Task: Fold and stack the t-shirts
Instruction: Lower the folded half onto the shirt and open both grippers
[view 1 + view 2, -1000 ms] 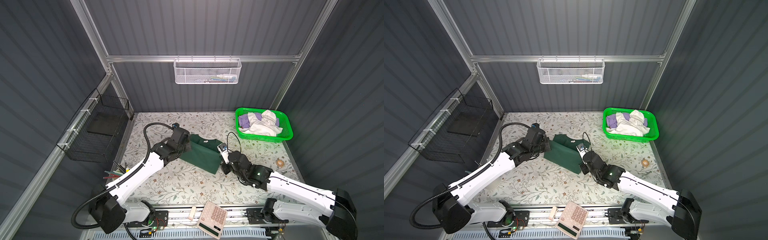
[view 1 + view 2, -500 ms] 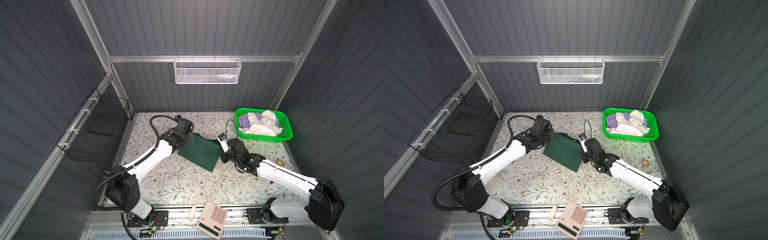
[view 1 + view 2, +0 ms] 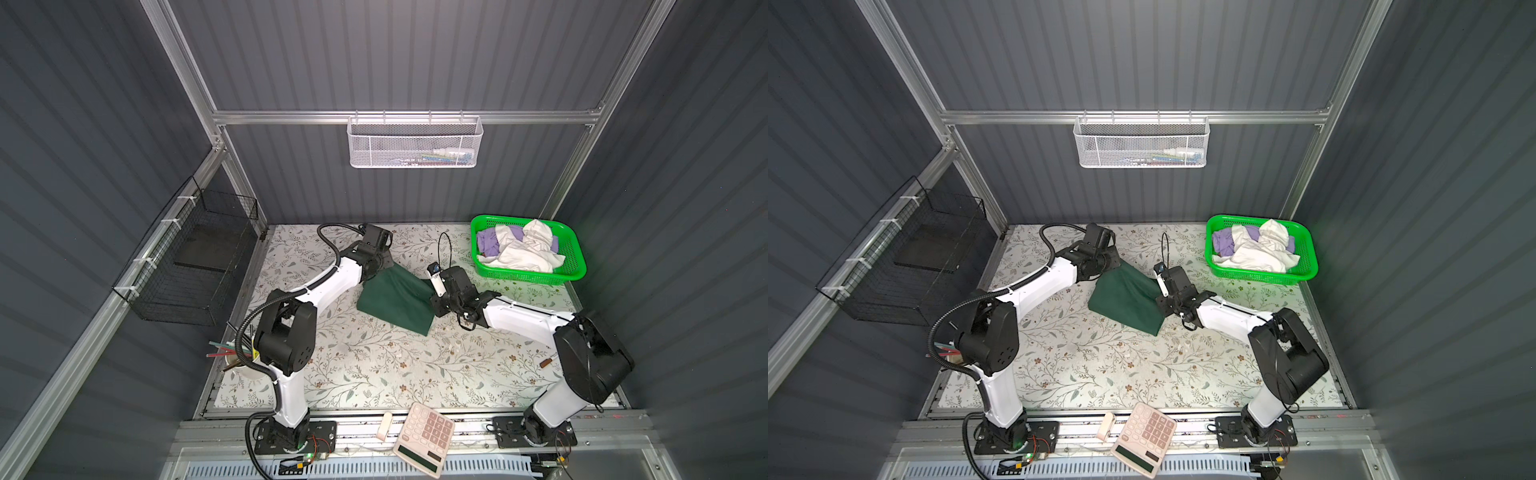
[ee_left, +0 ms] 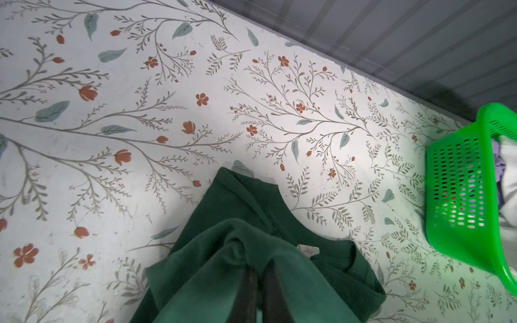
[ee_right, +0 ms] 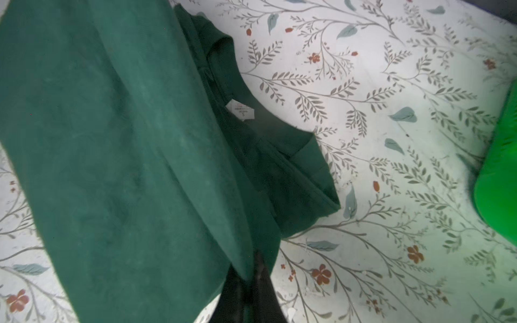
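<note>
My left fingers (image 4: 247, 293) were pinched shut on a bunched edge of the dark green t-shirt (image 3: 395, 299), with the cloth gathered up between them. My right fingers (image 5: 264, 288) were closed on another edge of the same shirt, its fabric draping down over them in the right wrist view.

The shirt (image 3: 1125, 297) lay on the table (image 3: 374, 365) near the basket (image 3: 528, 276). In both top views it was to the basket's left and a little nearer the table's front edge. My left fingers held the end farther from the basket and my right fingers held the end closer to it. The cloth stretched between the two, and its lower fold rested on the table.

Under the held layer, the shirt's neck part lay flat on the table on the side toward the basket, apart from its wall. Its white neck label (image 5: 242, 110) faced up, and it also showed in the left wrist view (image 4: 307, 250).

Inside the basket (image 3: 1258, 274), a white t-shirt (image 3: 523, 253) and a lavender t-shirt (image 3: 488, 243) were crumpled together, the white one heaped above the rim. I could not tell how many garments were in that heap.
</note>
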### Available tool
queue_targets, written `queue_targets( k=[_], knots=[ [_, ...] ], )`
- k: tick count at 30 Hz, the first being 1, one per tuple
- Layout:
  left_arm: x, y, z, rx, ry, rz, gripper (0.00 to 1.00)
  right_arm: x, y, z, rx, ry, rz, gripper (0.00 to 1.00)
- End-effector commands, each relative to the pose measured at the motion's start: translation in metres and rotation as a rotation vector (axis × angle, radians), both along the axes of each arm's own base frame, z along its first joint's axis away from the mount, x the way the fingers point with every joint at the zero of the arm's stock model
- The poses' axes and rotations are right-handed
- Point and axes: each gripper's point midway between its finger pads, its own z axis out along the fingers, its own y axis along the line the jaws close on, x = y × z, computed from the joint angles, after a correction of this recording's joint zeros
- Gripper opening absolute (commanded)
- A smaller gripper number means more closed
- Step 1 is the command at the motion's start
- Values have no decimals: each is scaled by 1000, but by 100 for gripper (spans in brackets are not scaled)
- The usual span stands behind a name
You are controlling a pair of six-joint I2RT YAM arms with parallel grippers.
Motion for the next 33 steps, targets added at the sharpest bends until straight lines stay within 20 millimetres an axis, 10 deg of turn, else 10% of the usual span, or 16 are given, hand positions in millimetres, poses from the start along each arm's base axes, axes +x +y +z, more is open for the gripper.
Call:
queue_targets(
  k=[1, 13, 15, 19, 25, 33],
  knots=[
    [26, -3, 19, -21, -72, -10, 0, 16, -8, 8, 14, -7, -68, 3],
    [49, -11, -23, -32, -14, -41, 0, 50, -23, -17, -54, 88, -164, 8],
    [53, -18, -24, -47, -25, -85, 15, 55, -24, -26, -69, 106, -170, 9],
    [63, -25, -10, -32, -96, -171, 38, 64, -32, -21, -89, 89, -219, 31],
    [50, -7, 9, 55, -115, -206, 45, 57, -41, 17, -49, 13, -267, 54],
    [28, -39, -24, -102, -78, -363, 39, 47, 18, 32, 247, 110, -139, 51]
  ],
)
